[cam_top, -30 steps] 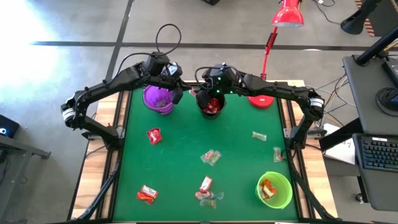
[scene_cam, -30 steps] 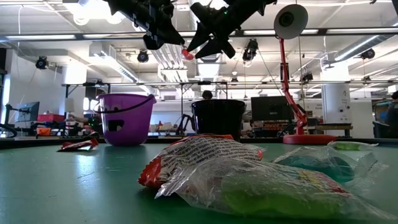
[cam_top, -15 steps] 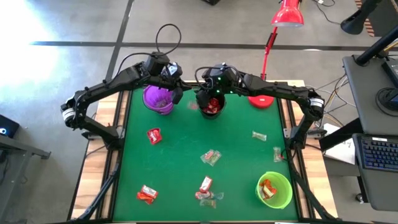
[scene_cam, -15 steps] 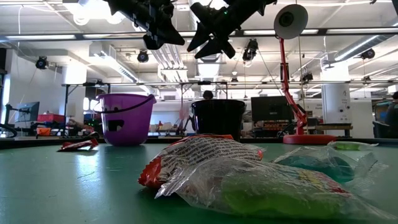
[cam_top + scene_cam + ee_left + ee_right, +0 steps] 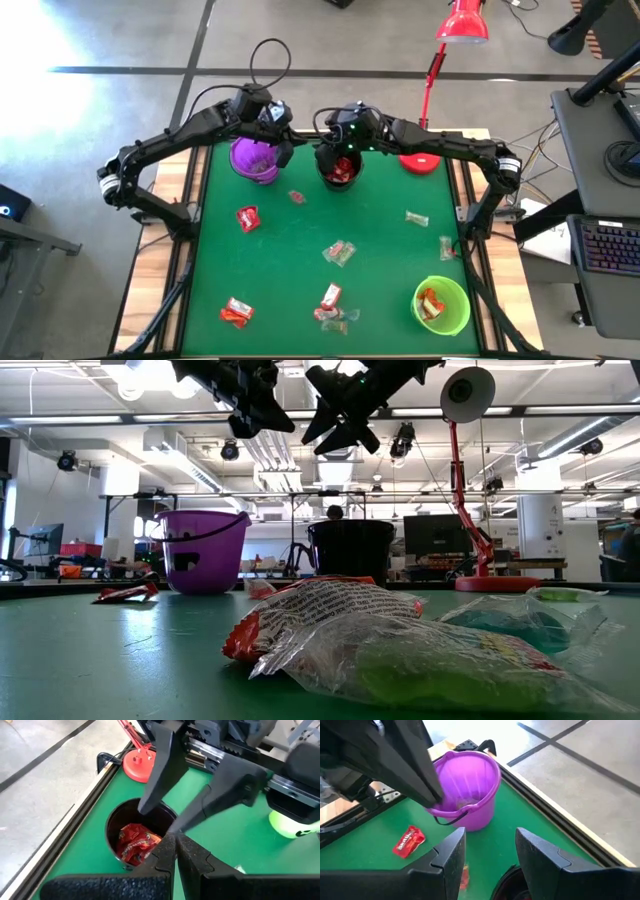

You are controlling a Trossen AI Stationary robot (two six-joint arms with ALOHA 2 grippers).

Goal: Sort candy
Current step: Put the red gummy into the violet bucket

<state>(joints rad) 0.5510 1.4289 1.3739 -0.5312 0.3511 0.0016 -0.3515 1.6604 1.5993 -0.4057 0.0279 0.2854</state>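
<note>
Your left gripper (image 5: 284,140) hangs high between the purple cup (image 5: 254,160) and the black cup (image 5: 340,168), fingers clenched on nothing. A small red candy (image 5: 296,197) lies on the green mat (image 5: 380,250) just below it in the high view, outside both cups. Your right gripper (image 5: 328,137) hovers over the black cup's rim with its fingers spread and nothing between them.

The rest of the candy is scattered. Crinkled red wrappers sit inside the black cup (image 5: 134,842). One flat red packet (image 5: 247,218) lies near the purple cup. A red-and-clear pair (image 5: 339,252) sits mid-mat. A cluster (image 5: 331,305) and another red piece (image 5: 236,313) lie toward the near edge. Two pale clear-wrapped pieces (image 5: 416,217) lie on the right side, one close to the mat's edge (image 5: 446,247). The green cup (image 5: 441,305) at the near right corner holds orange-red wrappers.

The cups are smooth plastic buckets. The purple one is ribbed inside and has a thin dark wire handle (image 5: 451,818). In the low view a glossy, creased wrapper (image 5: 330,622) and a clear green one (image 5: 440,665) fill the foreground.

A red lamp base (image 5: 420,160) sits just beside the black cup on its right. The mat's middle, between the far cups and the scattered pieces, is open. The dropped candy has bare mat on all sides.
</note>
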